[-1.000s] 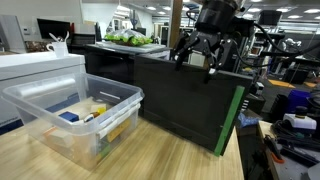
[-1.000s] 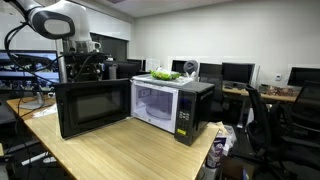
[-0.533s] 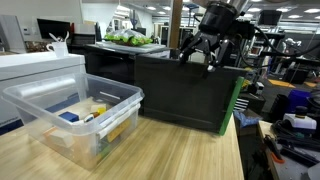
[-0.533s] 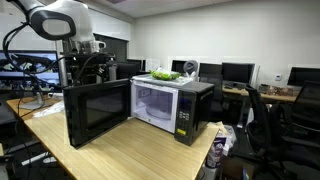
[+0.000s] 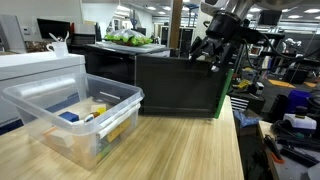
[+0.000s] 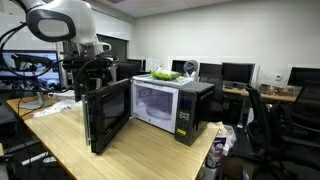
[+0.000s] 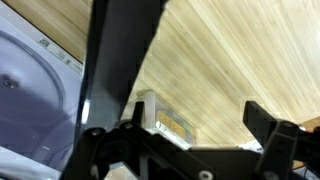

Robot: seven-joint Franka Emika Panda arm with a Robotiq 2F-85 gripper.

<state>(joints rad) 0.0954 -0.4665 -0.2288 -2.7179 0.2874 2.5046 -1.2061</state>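
Note:
A black-and-silver microwave [image 6: 170, 105] stands on the wooden table [image 6: 140, 155] with its black door [image 6: 110, 115] swung out on the left hinge. My gripper [image 6: 86, 74] hangs at the door's outer top edge, on its back side. From behind, the door [image 5: 180, 88] is a wide black panel with a green free edge, and the gripper [image 5: 216, 50] sits just above it. In the wrist view the gripper [image 7: 200, 130] is open with nothing between its fingers. The dark door edge [image 7: 120, 50] runs past the left finger.
A clear plastic bin [image 5: 75, 115] with small items stands on the table near the door. A white box [image 5: 40, 66] sits behind it. A tray of greens [image 6: 163, 75] rests on the microwave. Office desks, monitors and chairs [image 6: 265, 110] surround the table.
The door has swung round on its hinge toward the microwave's front, its free edge moving with my gripper. The gripper stays open against the door's back.

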